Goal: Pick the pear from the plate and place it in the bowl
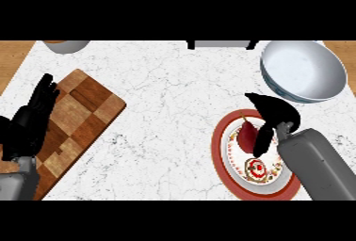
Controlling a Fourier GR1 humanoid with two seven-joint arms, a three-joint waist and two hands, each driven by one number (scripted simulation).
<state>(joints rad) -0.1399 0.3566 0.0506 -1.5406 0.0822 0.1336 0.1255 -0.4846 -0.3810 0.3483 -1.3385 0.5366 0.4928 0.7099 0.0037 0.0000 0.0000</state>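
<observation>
R hand [272,117] open beside pear [247,134], fingers not yet round it, thumb at its side; pear not lifted yet, on plate [224,160]. Lift + carry to bowl [303,70] up-right left to do. L hand [31,120] open, resting at left over board [80,120].

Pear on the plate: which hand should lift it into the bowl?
Right. The right hand is already open beside the pear on the plate, with the bowl just beyond. The left hand rests open, far across.
</observation>
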